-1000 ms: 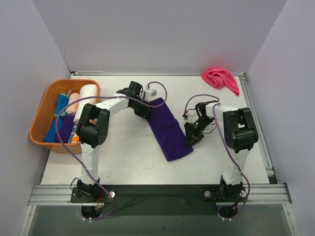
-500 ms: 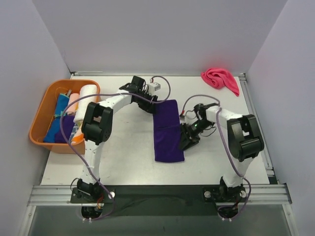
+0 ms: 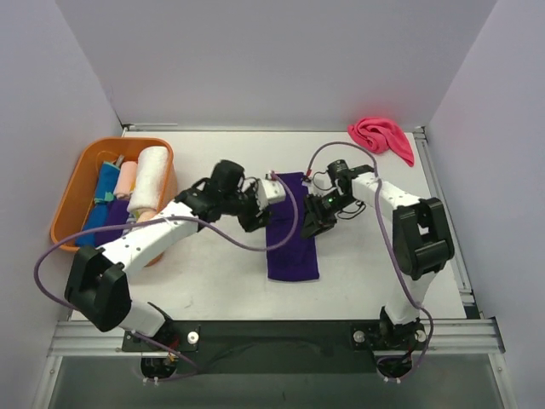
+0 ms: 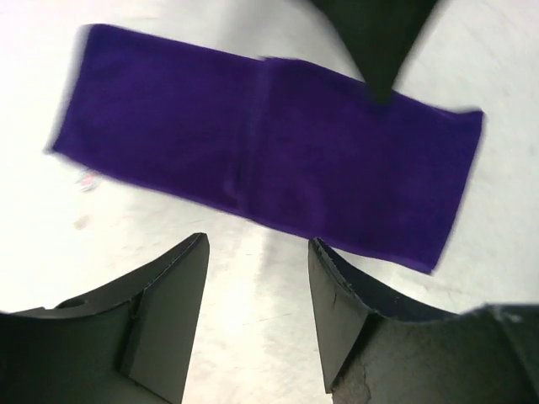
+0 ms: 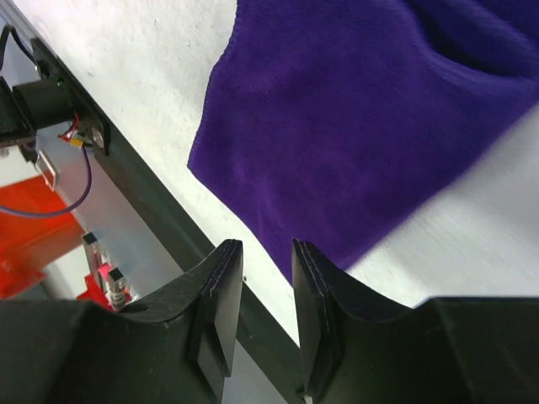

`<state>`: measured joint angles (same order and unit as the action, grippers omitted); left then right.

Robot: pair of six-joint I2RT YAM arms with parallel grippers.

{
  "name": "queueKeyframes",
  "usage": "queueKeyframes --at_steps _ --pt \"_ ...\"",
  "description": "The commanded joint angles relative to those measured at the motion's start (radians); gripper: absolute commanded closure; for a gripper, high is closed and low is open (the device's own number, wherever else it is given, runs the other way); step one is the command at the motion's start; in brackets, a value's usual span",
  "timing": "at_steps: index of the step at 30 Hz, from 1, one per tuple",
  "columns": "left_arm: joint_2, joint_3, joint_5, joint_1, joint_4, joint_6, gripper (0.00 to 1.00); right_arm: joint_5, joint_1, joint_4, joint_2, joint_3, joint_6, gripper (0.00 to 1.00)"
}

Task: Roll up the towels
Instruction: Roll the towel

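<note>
purple towel (image 3: 292, 234) flat | left tool (image 4: 257, 246) spread beside it | right tool (image 5: 268, 252) narrowly parted, opposite edge

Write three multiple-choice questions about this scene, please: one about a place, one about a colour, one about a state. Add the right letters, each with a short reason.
1. The hot pink towel lies: A) at the table's near left corner; B) at its near right corner; C) at its far right corner.
2. The towel in the table's middle is: A) white; B) dark purple; C) teal.
3. That towel is: A) spread flat as a long strip; B) rolled into a cylinder; C) crumpled in a heap.
Key: 1 C, it sits by the far right edge in the top view. 2 B, both wrist views show purple cloth. 3 A, it lies flat and unrolled.
</note>
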<state>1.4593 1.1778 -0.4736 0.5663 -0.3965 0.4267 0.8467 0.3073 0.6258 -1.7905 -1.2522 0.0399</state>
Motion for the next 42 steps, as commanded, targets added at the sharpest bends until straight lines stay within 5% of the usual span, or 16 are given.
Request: queueKeyframes --at_steps 1,12,22,27,32,42 --pt "0.012 -0.075 0.096 0.153 -0.050 0.179 0.39 0.049 0.061 -0.038 -0.066 0.033 -0.040 0.70" --pt "0.096 -0.184 0.285 0.493 -0.012 0.323 0.51 0.017 0.070 -0.067 -0.216 0.039 -0.038 0.77" --pt "0.209 -0.216 0.342 0.567 0.090 0.322 0.54 0.008 0.067 -0.061 -0.195 0.039 -0.040 0.77" --pt "0.239 -0.231 0.359 0.570 0.110 0.323 0.78 0.009 0.070 -0.048 -0.187 0.046 -0.037 0.77" --pt "0.193 -0.222 0.244 0.570 0.004 0.304 0.99 0.005 0.066 -0.025 -0.124 0.040 -0.015 0.77" --pt "0.153 -0.055 -0.075 0.477 -0.223 0.152 1.00 -0.026 0.000 0.048 -0.026 -0.094 0.028 0.70"
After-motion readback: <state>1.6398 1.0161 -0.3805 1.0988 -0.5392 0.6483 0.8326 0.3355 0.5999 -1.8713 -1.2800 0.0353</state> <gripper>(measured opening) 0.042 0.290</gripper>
